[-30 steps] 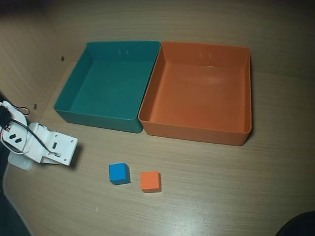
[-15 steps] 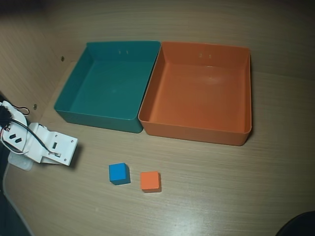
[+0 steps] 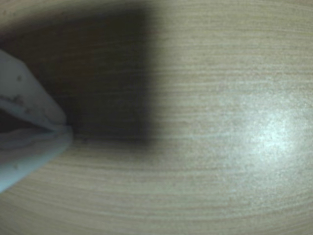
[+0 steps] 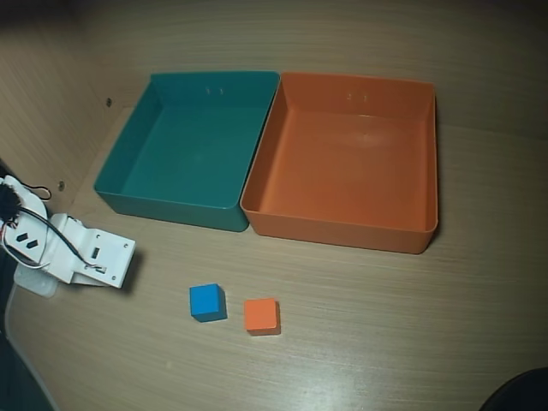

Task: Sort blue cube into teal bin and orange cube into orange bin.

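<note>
Sitting side by side near the worktop's front edge, the blue cube (image 4: pixel 207 302) and orange cube (image 4: pixel 261 315) remain unsorted. Both the teal bin (image 4: pixel 128 150) and orange bin (image 4: pixel 428 163) are empty. The gripper (image 3: pixel 66 129), fingertips pressed together on nothing, rests by the left edge.

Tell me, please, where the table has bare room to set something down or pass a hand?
In the overhead view, bare wood runs right of the orange cube and below the orange bin. It is tight between the blue cube and orange cube, and where the teal bin meets the orange one.
</note>
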You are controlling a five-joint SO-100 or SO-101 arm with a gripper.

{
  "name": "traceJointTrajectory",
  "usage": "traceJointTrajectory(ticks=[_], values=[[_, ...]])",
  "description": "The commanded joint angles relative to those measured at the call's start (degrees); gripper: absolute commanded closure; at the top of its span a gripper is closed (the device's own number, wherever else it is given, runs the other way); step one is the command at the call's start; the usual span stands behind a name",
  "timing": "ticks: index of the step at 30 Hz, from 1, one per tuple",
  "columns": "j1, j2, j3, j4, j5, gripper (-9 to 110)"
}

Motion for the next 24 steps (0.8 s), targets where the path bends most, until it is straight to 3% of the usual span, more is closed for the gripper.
traceJointTrajectory(ticks=[1, 16, 24], values=[[-0.62, 0.26, 3.52, 1.14, 0.70, 107], [-0.79, 0.26, 3.52, 0.79, 0.62, 107], [-0.88, -4.31, -6.33, 0.44, 0.44, 106]])
